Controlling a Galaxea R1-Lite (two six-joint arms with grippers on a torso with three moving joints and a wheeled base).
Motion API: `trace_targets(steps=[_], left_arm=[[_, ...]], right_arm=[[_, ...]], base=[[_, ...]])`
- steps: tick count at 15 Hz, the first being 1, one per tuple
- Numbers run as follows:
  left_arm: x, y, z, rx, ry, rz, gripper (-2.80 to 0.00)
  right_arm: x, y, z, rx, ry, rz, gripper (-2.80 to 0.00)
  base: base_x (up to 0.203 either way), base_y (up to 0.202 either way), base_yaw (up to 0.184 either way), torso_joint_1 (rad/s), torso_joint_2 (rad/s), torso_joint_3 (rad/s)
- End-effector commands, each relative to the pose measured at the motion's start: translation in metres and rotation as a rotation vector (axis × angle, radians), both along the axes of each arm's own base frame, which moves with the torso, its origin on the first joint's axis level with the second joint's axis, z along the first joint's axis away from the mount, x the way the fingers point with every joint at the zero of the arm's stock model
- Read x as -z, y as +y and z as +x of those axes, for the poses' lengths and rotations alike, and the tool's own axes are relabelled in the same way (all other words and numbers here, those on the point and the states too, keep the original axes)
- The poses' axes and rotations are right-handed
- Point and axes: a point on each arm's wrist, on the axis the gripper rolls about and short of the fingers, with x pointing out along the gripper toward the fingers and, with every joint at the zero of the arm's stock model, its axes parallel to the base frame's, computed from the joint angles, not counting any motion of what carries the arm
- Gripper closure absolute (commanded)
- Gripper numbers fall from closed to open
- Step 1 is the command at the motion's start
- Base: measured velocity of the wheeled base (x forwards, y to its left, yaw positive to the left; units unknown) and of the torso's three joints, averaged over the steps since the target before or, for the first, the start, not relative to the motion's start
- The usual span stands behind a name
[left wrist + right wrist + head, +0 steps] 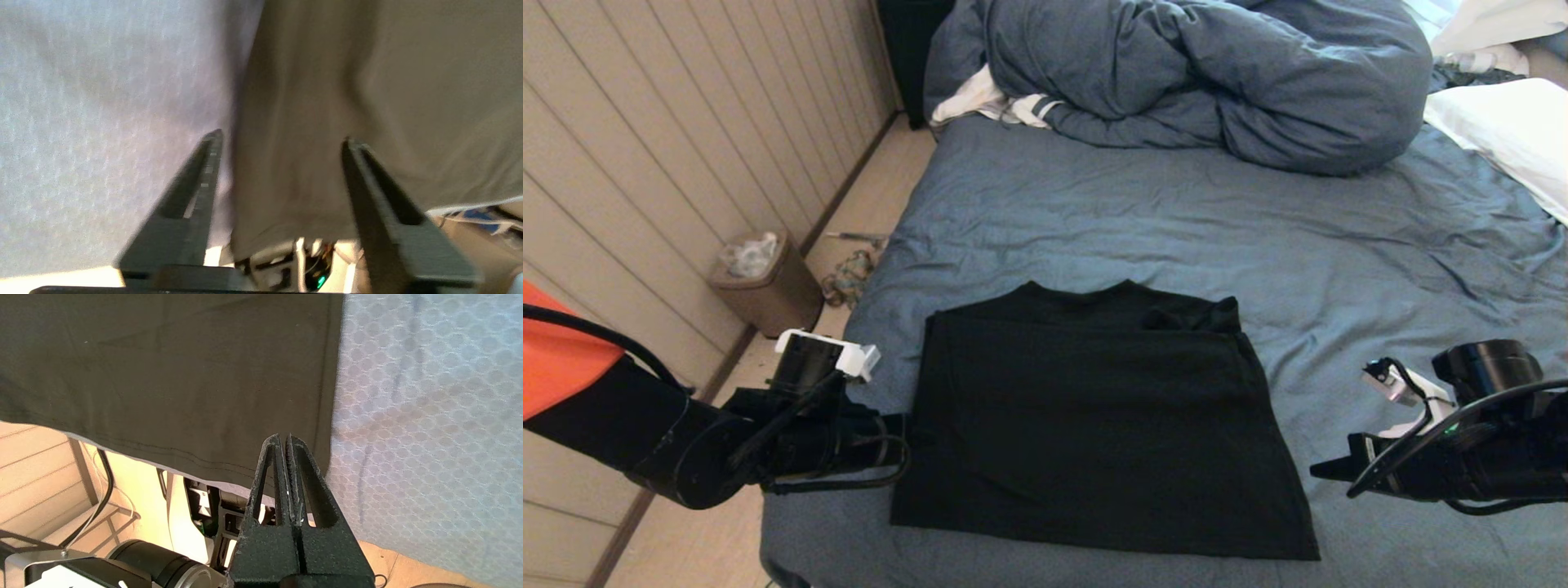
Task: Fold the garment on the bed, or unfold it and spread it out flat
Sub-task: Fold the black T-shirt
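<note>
Over on the left, by the panelled wall (662, 122), a small brown bin (768, 286) stands on the floor beside the bed (1258, 245), with a heap of cords or cloth just past it that is too small to make out. Next comes the left gripper (907, 430), reaching in from the bed's left edge and pointing steeply down, its tip right at the left side of the garment (1094, 425); in the left wrist view its fingers (204, 171) are spread wide, one over the blue sheet and the other over the dark cloth, with the shirt's edge running between them and nothing pinched. Whether they touch the fabric cannot be told. The garment, a plain black T-shirt, lies flat on the near part of the bed with both sides folded in to a rough rectangle, collar toward the far end and hem toward the robot. Behind it, at the far end, a bunched blue-grey duvet (1201, 73) is piled up, with a white striped cloth (988, 102) peeping from its left end. Further right, the right gripper (1327, 471) hangs just beside the shirt's right hem corner, apart from it; its fingers (282, 465) are pressed together on nothing. White pillows (1503, 131) lie at the far right
</note>
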Motion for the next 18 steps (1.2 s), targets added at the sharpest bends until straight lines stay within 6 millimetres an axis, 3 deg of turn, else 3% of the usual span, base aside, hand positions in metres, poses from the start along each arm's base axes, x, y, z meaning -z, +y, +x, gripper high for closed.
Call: trace_targets(steps=[1,6,11,18], left_arm=[[0.007,0.004,-0.007,0.006,0.022,0.018,-2.80],[0.017,0.007,-0.013,0.055,-0.051,0.053,-2.80],[0.039,-0.015,-0.017,0.115,0.004,0.086,-2.80],[0.047,-0.020,-0.011,0.100,-0.017,0.100,-2.80]], right_arm=[[0.002,0.000,0.000,-0.004,0.006,0.003,0.00],[0.001,0.001,0.000,-0.004,0.004,0.003,0.00],[0.000,0.001,-0.001,-0.005,0.001,0.001,0.00],[0.001,0.001,-0.001,-0.004,0.002,0.003,0.00]], base=[[0.000,0.000,0.000,0.000,0.00,0.000],[0.000,0.000,0.000,0.000,0.00,0.000],[0.000,0.000,0.000,0.000,0.00,0.000],[0.000,0.000,0.000,0.000,0.00,0.000]])
